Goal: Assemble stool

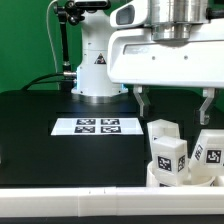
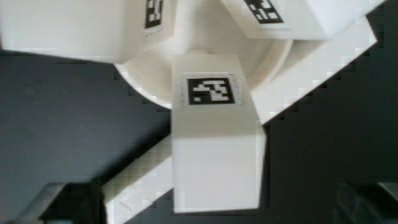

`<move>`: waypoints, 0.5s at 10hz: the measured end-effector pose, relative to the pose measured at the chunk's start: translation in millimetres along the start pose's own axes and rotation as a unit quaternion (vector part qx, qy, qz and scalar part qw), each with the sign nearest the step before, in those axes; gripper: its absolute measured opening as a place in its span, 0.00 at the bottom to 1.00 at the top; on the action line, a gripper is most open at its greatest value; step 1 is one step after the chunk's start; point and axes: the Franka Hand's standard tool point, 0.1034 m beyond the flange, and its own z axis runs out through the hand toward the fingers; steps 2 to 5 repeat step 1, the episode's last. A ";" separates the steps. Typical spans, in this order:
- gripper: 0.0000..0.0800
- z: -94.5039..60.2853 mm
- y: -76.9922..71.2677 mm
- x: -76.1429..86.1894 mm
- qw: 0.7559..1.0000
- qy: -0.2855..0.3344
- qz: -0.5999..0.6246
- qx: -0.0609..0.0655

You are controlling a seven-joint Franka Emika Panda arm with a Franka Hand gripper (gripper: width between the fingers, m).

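White rail [image 1: 70,200] runs along the near edge of the black surface [image 1: 40,130]. Behind it, at the exterior view's right, tagged white legs [image 1: 168,155] stand on the round seat [image 1: 160,178]. Hand [image 1: 173,104] hangs above them, fingers [image 1: 142,103] spread apart, gripping nothing. Marker board [image 1: 98,126] lies flat mid-surface. Wrist view: one tagged leg [image 2: 217,130] lies across the seat rim [image 2: 151,85].

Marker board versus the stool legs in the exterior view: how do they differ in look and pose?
The marker board lies flat on the black table near the middle; the stool legs stand up as blocks at the exterior view's right, under the open gripper. The marker board shows several tags side by side; the stool legs show them on separate faces. Both are white with black-and-white square tags.
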 end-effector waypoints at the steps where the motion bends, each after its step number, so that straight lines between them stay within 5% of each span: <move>1: 0.81 0.1 0.1 0.0 1.000 0.000 0.000 0.000; 5: 0.81 0.1 0.1 0.0 1.000 0.000 0.000 0.000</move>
